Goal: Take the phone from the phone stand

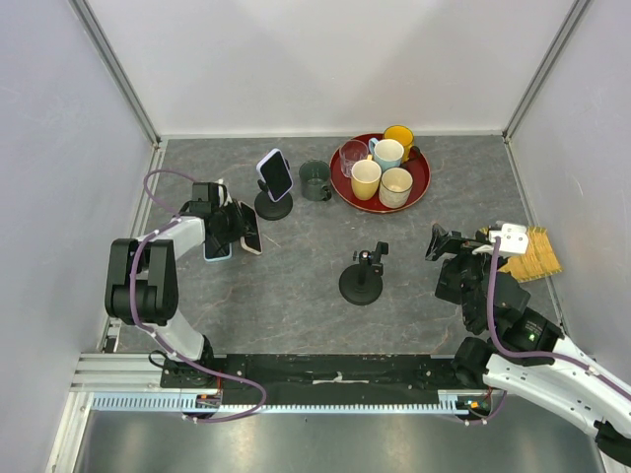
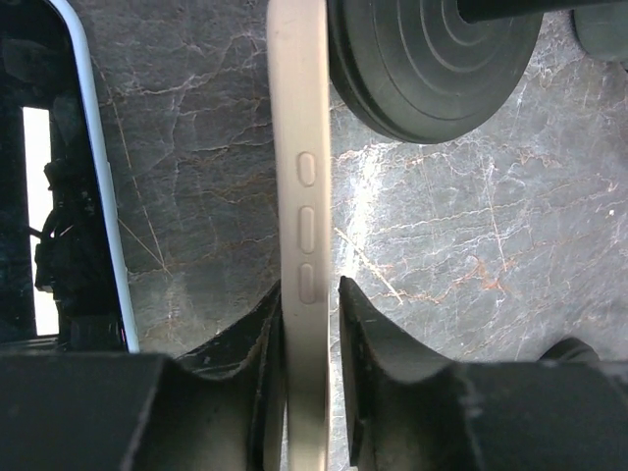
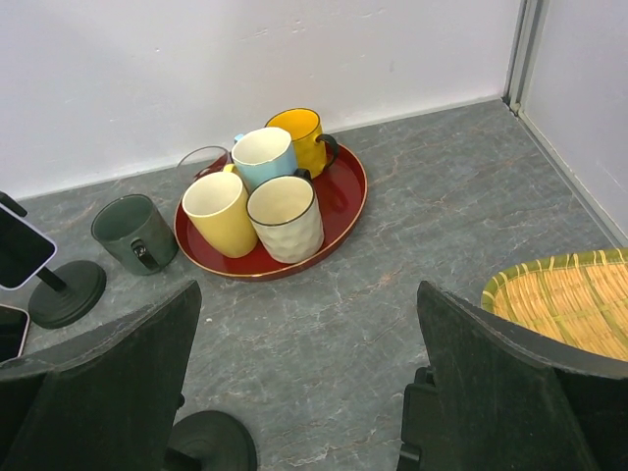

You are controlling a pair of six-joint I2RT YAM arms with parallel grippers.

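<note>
Clock: 12 points to the far wall in the overhead view
Table: grey stone-look table (image 1: 296, 305) with pale veins and a matte surface
Task phone: slim phone in a smooth cream case (image 2: 299, 147), rounded edge with three oblong side buttons; it is off any stand and stands on edge between the left fingers at 9 o'clock on the table; whether its lower edge touches the slab I cannot tell
Left gripper: the left gripper (image 1: 245, 233) has black moulded fingers (image 2: 378, 353) flanking the cream case, the pads at or just off its two faces; I cannot tell whether they pinch it or have let go
Right gripper: the right gripper (image 3: 304, 304) sits at 3 o'clock with its broad black jaws spread wide, holding nothing
Centre stand: black stand with a round disc base and short jointed stem (image 1: 362, 281), near the middle of the table, well apart from both grippers
Far stand: black stand with a ridged disc base (image 1: 273, 206), at 1 o'clock from the left gripper, carrying a tilted dark-screened phone with a pale rim (image 1: 275, 173)
Flat phone: glossy dark phone with a pale blue rim (image 1: 216, 248), lying on the table at 7 o'clock from the left gripper
Tray: round glossy red tray (image 1: 424, 179) at 1 o'clock, holding ceramic mugs and a clear glass
Mug: dark green mug (image 1: 315, 182), between far stand and tray
Basket: woven yellow tray (image 1: 532, 254), at 3 o'clock
</note>
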